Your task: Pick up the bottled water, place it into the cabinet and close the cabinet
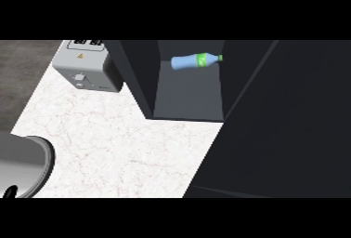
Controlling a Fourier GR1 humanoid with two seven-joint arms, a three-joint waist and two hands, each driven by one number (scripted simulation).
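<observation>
While 1 toaster (87, 65) stands outside, 1 bottled water (195, 61) lies inside 1 cabinet (188, 95).

Blue bottle (196, 61) with green label – dark cabinet (185, 88), white marbled counter (116, 139), grey toaster (87, 65)

Kitchen: white marble counter (130, 148), grey toaster (86, 69) at back, dark open-fronted cabinet (188, 93) standing on it.

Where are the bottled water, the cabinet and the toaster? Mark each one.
bottled water (195, 61), head view, on its green label.
cabinet (188, 97), head view, on its bare inner floor.
toaster (83, 69), head view, on its grey top.
</observation>
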